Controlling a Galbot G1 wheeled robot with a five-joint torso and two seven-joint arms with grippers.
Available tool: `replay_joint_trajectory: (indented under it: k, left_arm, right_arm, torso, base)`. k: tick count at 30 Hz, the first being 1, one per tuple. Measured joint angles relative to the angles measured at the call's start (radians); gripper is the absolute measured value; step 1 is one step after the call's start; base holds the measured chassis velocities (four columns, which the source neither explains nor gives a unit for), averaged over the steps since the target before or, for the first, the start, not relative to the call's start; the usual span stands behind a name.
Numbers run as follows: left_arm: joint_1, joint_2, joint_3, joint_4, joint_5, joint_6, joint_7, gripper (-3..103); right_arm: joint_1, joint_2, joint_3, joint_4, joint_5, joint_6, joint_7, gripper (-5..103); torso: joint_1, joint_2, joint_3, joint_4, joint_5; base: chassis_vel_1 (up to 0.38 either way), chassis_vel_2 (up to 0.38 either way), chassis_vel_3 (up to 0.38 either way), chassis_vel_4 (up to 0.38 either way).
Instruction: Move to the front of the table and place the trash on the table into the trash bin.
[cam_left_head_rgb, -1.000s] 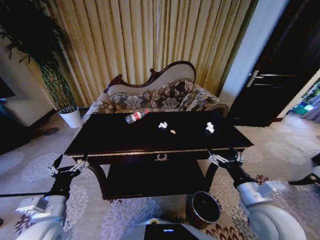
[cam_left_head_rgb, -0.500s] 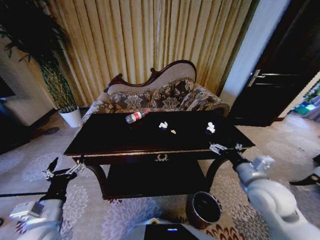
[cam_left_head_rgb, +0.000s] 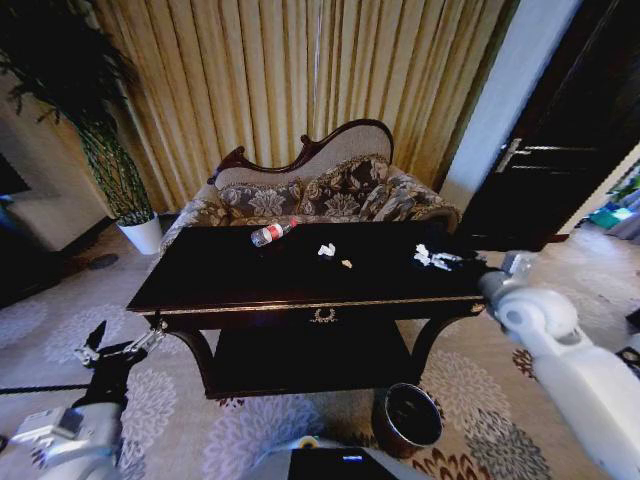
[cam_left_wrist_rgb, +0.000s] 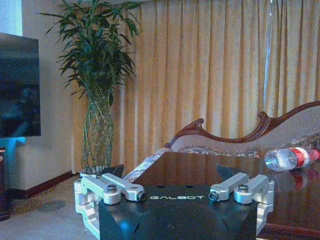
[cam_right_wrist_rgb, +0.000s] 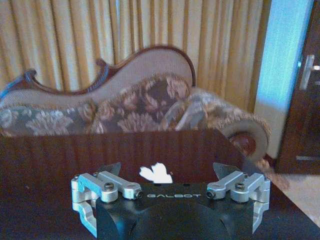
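The dark glossy table (cam_left_head_rgb: 230, 280) stands in front of me. On it lie a clear bottle with a red label (cam_left_head_rgb: 272, 233) at the back left, two small white paper scraps (cam_left_head_rgb: 326, 250) near the middle, and another white scrap (cam_left_head_rgb: 421, 253) at the right end. My right gripper (cam_left_head_rgb: 446, 262) hovers open over the right end, just beside that scrap; in the right wrist view the scrap (cam_right_wrist_rgb: 156, 173) lies just ahead, between the fingers of the gripper (cam_right_wrist_rgb: 167, 169). My left gripper (cam_left_head_rgb: 115, 350) hangs open, low by the table's left front corner. The trash bin (cam_left_head_rgb: 407, 418) stands on the carpet at the front right.
A patterned sofa (cam_left_head_rgb: 320, 195) stands right behind the table, with curtains beyond. A plant in a white pot (cam_left_head_rgb: 140, 232) is at the back left, a dark door (cam_left_head_rgb: 550, 170) at the right. The left wrist view shows the bottle (cam_left_wrist_rgb: 290, 157) and a TV screen (cam_left_wrist_rgb: 19, 85).
My right arm has moved from the table's front right corner and reached over the right end, up to the white scrap. The left arm has moved a little to the left.
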Motion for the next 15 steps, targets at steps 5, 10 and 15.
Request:
replay_joint_trajectory:
  k: [5, 10, 15]
  left_arm:
    - [0.008, 0.001, 0.0, -0.004, 0.005, 0.0, -0.003, 100]
    - [0.014, -0.002, 0.0, -0.005, 0.006, 0.001, -0.004, 100]
    - [0.014, -0.004, 0.001, -0.008, 0.006, 0.001, -0.006, 100]
  right_arm:
    - [0.134, -0.006, -0.087, -0.087, 0.046, -0.04, 0.004, 100]
    - [0.223, 0.0, -0.17, -0.131, 0.066, -0.064, 0.007, 100]
    - [0.266, 0.012, -0.231, -0.168, 0.045, -0.076, 0.007, 100]
  torso:
    - [0.0, 0.0, 0.0, 0.0002, 0.0]
    - [0.0, 0.0, 0.0, 0.0004, -0.0003]
    - [0.0, 0.0, 0.0, 0.0003, -0.0002]
  base:
    - [0.0, 0.0, 0.0, 0.0]
    - [0.0, 0.0, 0.0, 0.0]
    - [0.0, 0.0, 0.0, 0.0]
